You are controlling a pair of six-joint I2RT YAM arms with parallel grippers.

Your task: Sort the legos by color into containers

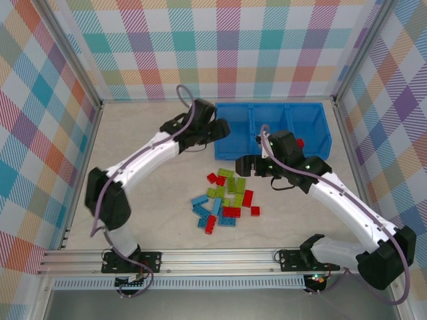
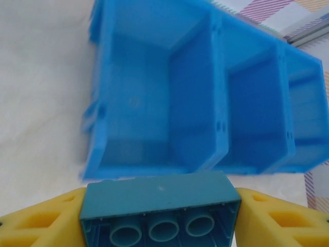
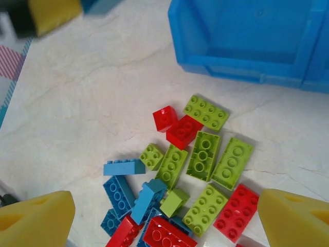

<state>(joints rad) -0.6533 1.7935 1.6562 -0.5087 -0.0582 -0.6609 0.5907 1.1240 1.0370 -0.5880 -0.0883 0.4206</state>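
My left gripper (image 2: 159,212) is shut on a light blue oblong brick (image 2: 159,198), gripped end to end with its hollow underside facing the camera. It hangs just short of the blue bin's (image 2: 193,98) left compartment, which looks empty. From above, the left gripper (image 1: 219,130) is at the bin's (image 1: 313,110) left end. My right gripper (image 3: 164,221) is open above the pile, its yellow fingers (image 3: 36,218) wide apart. Red (image 3: 236,212), lime green (image 3: 203,155) and light blue (image 3: 123,167) bricks lie beneath it. The right gripper (image 1: 248,165) hovers over the pile (image 1: 223,200).
The bin's front wall (image 3: 231,72) lies just beyond the pile. Something small and red (image 1: 300,142) shows in the bin's right compartment beside the right arm. Checkered walls enclose the table, with bare tabletop (image 1: 147,200) left of the pile.
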